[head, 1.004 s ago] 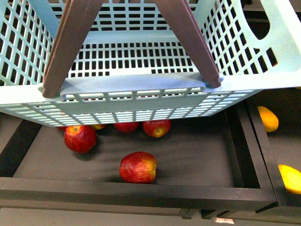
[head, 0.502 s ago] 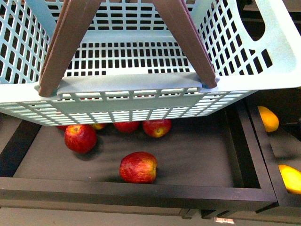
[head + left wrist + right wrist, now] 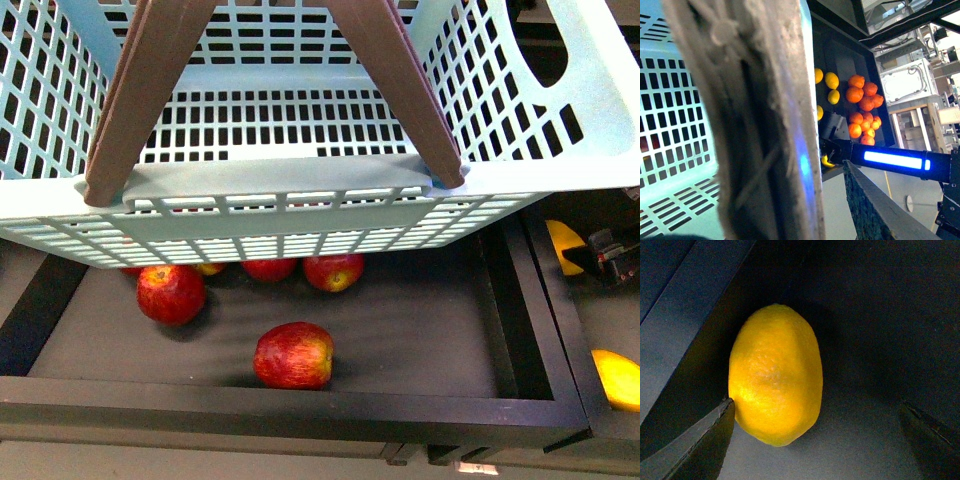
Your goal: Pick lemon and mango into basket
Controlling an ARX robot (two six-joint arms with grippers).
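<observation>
The right gripper [image 3: 610, 258] pushes in at the edge of the front view, where half a second earlier only its fingertip showed, and now hangs over the lemon [image 3: 558, 243] in the black compartment [image 3: 575, 330] to the right of the apples [image 3: 294, 355]. Its wrist camera shows the jaws wide open with nothing held, one finger just beside the lemon and the other well apart from it. The fruit lies on the compartment floor, close against the side wall.

The mint-green basket [image 3: 300, 190] hangs above the apples with its brown handles [image 3: 140, 110] raised, barely shifted. The left gripper is clamped on a handle, as its own crowded view shows. No fruit shows on the visible basket floor, so the task appears to be at its first pick. The wall leaves little room for the near finger.
</observation>
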